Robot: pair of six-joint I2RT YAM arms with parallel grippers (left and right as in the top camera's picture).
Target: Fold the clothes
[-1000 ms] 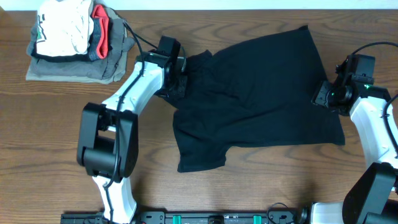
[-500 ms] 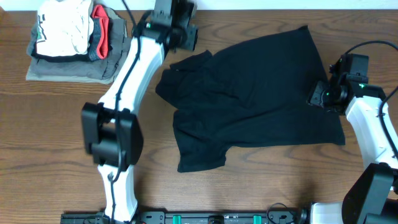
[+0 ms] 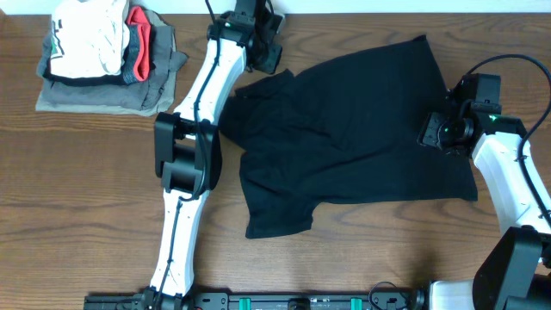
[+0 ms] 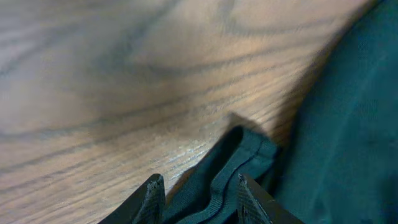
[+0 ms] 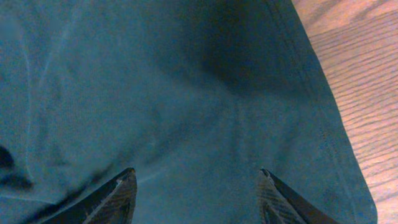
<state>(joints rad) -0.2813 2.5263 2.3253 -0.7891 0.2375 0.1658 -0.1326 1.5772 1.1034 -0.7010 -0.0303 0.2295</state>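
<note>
Sleeve end of the black T-shirt [image 3: 353, 129] sits just beside my left claw [image 3: 269, 57], hem end under my right claw [image 3: 432, 132], its collar-to-hem axis running across the table [image 3: 86, 189], both claws spread, pinching nothing.

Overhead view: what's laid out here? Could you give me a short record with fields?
Table: brown wood
Main garment: black T-shirt, spread out, rumpled, not yet folded
Left gripper: open, over a hemmed edge of the shirt at the far side
Right gripper: open, above the shirt near its right edge
Far-left corner: pile of other clothes, white, red and grey-olive
</note>
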